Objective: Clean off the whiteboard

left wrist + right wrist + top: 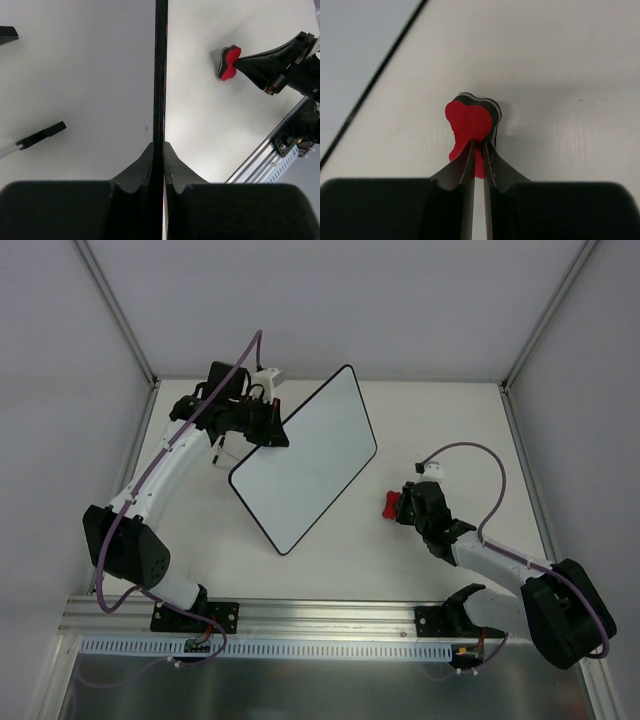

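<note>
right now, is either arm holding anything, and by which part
Left gripper clamps the whiteboard on its black-rimmed edge, at the far-left side. Right gripper pinches the red eraser by one end, the other lobe free.

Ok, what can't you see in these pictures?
- Back face of the whiteboard: top view shows only its upper face, left wrist view only its black edge.
- Lower end of the eraser: right wrist view, covered by the fingers of the right gripper.
</note>
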You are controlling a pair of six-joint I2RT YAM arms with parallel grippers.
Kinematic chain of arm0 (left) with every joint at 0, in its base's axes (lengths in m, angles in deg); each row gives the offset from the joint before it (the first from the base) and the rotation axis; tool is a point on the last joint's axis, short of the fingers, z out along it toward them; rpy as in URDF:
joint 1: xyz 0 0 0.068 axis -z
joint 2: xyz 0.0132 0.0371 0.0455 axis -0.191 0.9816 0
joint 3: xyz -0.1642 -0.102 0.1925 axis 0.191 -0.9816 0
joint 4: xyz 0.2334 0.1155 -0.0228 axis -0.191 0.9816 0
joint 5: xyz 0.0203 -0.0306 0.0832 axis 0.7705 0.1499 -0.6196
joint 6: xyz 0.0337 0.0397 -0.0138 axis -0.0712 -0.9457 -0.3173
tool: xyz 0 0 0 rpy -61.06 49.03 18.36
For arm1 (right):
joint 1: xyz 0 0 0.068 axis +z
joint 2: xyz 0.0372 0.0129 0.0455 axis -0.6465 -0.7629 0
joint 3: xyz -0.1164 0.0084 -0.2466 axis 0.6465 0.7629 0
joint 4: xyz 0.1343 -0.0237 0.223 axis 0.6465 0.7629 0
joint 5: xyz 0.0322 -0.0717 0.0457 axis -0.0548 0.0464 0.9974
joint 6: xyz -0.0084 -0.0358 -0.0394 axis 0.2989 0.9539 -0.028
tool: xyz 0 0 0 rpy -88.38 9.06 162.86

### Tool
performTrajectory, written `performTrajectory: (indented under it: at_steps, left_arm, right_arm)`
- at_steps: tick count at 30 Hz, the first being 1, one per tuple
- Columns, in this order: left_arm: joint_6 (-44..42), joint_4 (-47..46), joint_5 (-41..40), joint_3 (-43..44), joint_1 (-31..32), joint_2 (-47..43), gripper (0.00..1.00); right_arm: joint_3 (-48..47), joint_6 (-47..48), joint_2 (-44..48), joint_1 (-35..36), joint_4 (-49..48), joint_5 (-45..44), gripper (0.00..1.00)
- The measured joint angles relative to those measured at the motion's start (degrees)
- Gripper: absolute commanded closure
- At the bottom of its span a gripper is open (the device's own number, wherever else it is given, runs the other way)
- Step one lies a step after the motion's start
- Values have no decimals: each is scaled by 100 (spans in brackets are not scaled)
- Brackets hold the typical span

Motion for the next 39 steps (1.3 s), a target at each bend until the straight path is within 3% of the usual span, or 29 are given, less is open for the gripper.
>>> performTrajectory:
  at_steps: [4, 8, 11, 14, 25, 32, 39]
  left_arm:
    - [70, 33, -63, 37, 9, 13, 100]
    - [168, -7, -138, 42, 33, 15, 100]
    - [264, -87, -179, 17, 26, 9, 100]
    - [376, -205, -197, -76, -42, -35, 100]
    - [577, -481, -363, -632, -831, -730, 100]
    - [643, -581, -439, -634, -1274, -968, 100]
    - [656, -579, -439, -415, -1694, -1123, 100]
  right_arm:
    - [-195, -35, -188, -400, 789, -105, 79]
    - [-372, -92, -420, -612, 1082, -61, 45]
    - [-461, -81, -472, -656, 1241, -22, 26]
    - [-577, 24, -472, -664, 1488, 42, 16]
    - [-1303, 636, -304, -702, 2140, 212, 12]
    - [-1652, 973, -251, -739, 2457, 363, 1]
    - [-1937, 1272, -254, -822, 2658, 590, 1]
